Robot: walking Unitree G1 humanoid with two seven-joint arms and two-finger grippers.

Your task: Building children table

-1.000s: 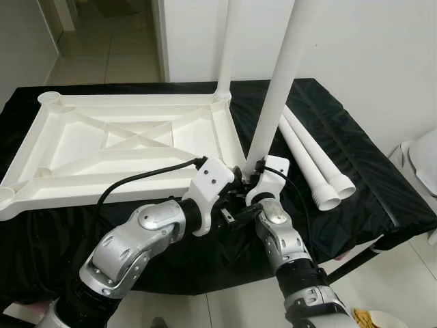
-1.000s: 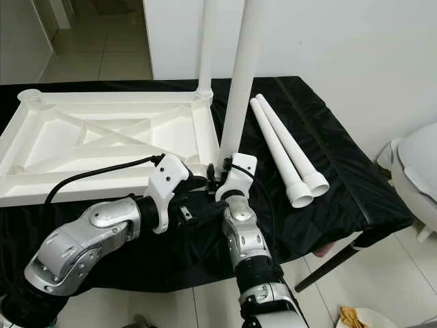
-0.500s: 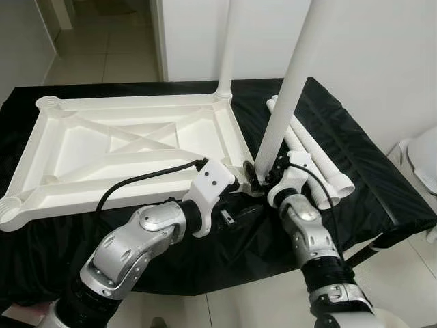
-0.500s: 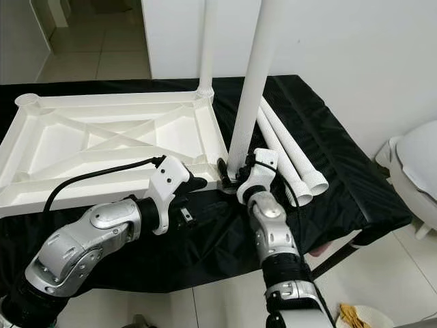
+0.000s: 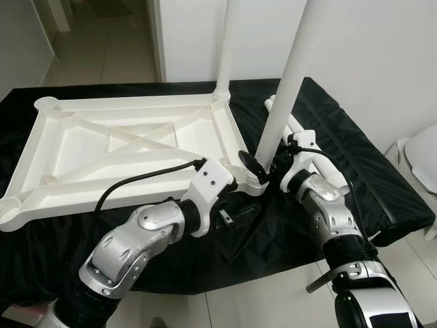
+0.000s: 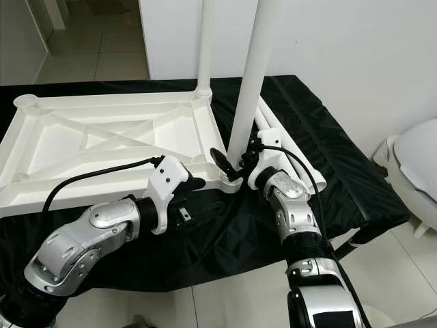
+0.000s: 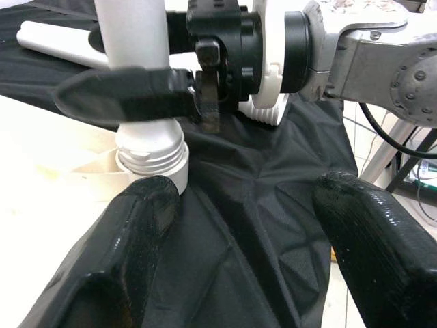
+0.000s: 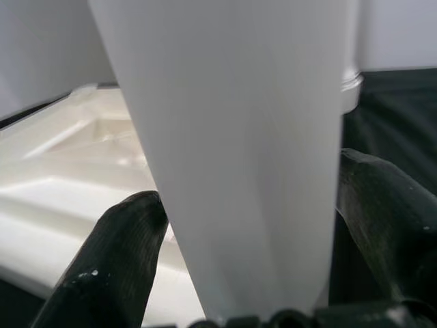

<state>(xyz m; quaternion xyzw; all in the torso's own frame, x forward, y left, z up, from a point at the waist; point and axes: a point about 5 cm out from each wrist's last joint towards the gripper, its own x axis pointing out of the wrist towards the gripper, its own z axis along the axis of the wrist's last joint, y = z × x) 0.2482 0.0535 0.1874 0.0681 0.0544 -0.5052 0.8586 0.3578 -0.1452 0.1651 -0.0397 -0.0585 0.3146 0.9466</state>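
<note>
Left eye view | right gripper jaws open around upright leg at tabletop corner | left gripper jaws apart

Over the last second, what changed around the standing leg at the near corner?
The right gripper swung round the upright leg from the near side to its right, its jaws now open around the leg. The left gripper stayed open beside the socket. The tabletop shifted a little toward the robot; the far leg and spare legs stayed put.

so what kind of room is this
Probably a room in a home: pale tiled floor, plain white wall, and a doorway to a tiled passage. A black-covered table serves as the workbench.
</note>
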